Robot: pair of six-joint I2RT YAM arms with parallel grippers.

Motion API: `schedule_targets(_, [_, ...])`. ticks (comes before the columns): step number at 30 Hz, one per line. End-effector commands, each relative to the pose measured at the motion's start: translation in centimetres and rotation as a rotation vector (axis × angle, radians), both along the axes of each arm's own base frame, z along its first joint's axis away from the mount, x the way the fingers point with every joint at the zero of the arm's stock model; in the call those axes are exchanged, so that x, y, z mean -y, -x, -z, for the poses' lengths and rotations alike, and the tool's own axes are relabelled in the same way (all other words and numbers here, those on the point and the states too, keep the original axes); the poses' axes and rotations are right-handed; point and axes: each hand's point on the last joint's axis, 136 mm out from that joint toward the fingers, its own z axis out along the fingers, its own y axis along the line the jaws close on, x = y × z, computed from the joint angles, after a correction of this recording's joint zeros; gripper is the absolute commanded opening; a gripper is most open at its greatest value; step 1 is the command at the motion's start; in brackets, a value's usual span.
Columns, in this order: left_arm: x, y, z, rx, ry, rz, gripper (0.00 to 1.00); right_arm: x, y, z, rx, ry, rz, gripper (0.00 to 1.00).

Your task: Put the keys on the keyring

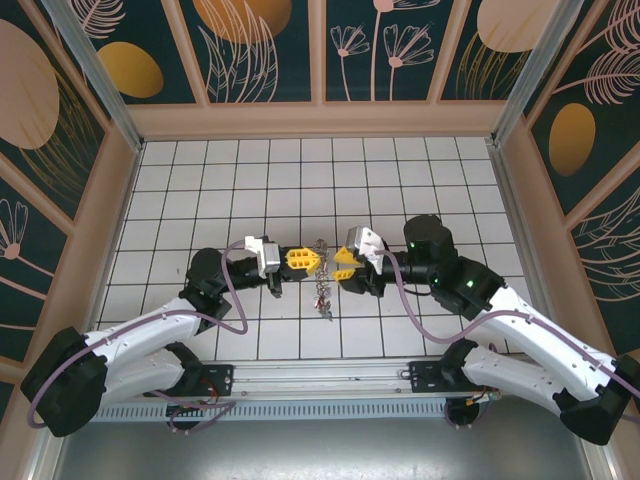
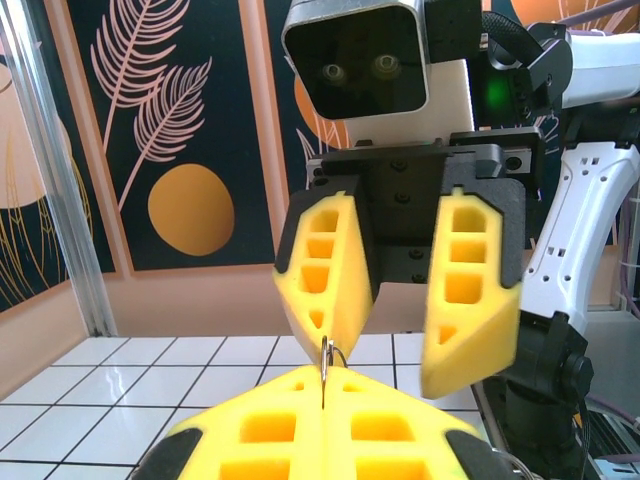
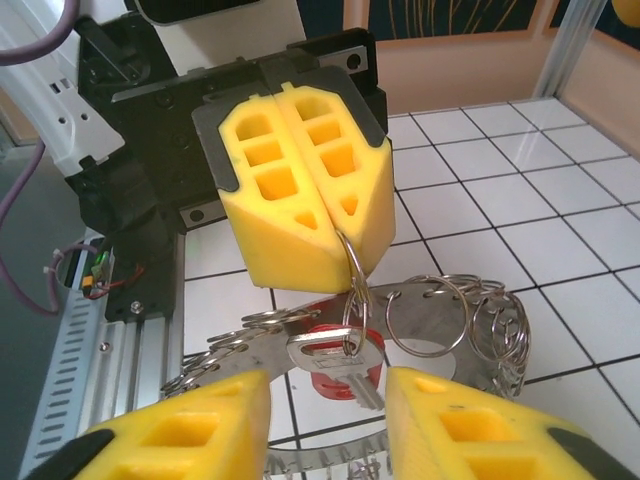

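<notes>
White tiles (image 1: pixel 300 180), keyring (image 1: pixel 322 285) hanging from left claw (image 1: pixel 315 261)

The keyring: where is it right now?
In the top view the keyring is mid-table, between the left gripper, shut on one of its rim loops, and the open right gripper facing it.

left gripper (image 1: pixel 312 261) and right gripper (image 1: pixel 338 266) point at each other over the white tiled tabletop (image 1: pixel 250 180), tips nearly meeting — the keyring (image 1: pixel 322 285), a silvery tangle, sits between the two tips.
</notes>
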Motion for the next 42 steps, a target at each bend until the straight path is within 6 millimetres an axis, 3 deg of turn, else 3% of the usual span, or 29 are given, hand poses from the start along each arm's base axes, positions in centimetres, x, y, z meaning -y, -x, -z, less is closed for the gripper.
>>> schedule_targets(1, [0.1,0.4,-2.1,0.058,0.041,0.017,0.00,-0.4,0.2,-2.2,0.019,-0.051,-0.018,0.27])
schedule_targets(5, [0.1,0.4,-2.1,0.062,0.039,0.022,0.00,-0.8,-0.3,-1.0,-0.011,-0.001,-0.017,0.24])
schedule_targets(9, [0.2,0.5,-2.1,0.064,0.037,0.030,0.00,-1.0,-0.7,-1.1,-0.017,-0.009,-0.001,0.25])
schedule_targets(13, [0.2,0.6,-2.1,0.069,0.038,0.035,0.00,-0.9,-1.3,-0.5,-0.037,0.016,0.025,0.01])
schedule_targets(14, [0.2,0.7,-2.3,0.072,0.040,0.040,0.00,-0.8,-1.5,-0.2,-0.050,0.028,0.029,0.00])
schedule_targets(23, [-0.3,1.5,-3.9,0.119,0.091,0.058,0.00,0.5,-1.9,0.4,-0.179,0.030,0.020,0.00])
schedule_targets(26, [-0.1,1.6,-3.9,0.121,0.086,0.072,0.00,0.3,-1.3,0.1,-0.218,0.030,-0.020,0.20])
schedule_targets(27, [0.0,1.6,-3.8,0.120,0.083,0.080,0.00,0.2,-1.3,0.0,-0.222,0.030,-0.027,0.21])
schedule_targets(38, [0.2,1.6,-3.9,0.112,0.081,0.093,0.00,0.1,-2.2,-0.8,-0.182,0.025,0.004,0.16])
schedule_targets(42, [0.2,1.5,-3.9,0.100,0.080,0.085,0.00,1.1,-2.1,-1.8,-0.067,0.022,0.029,0.25])
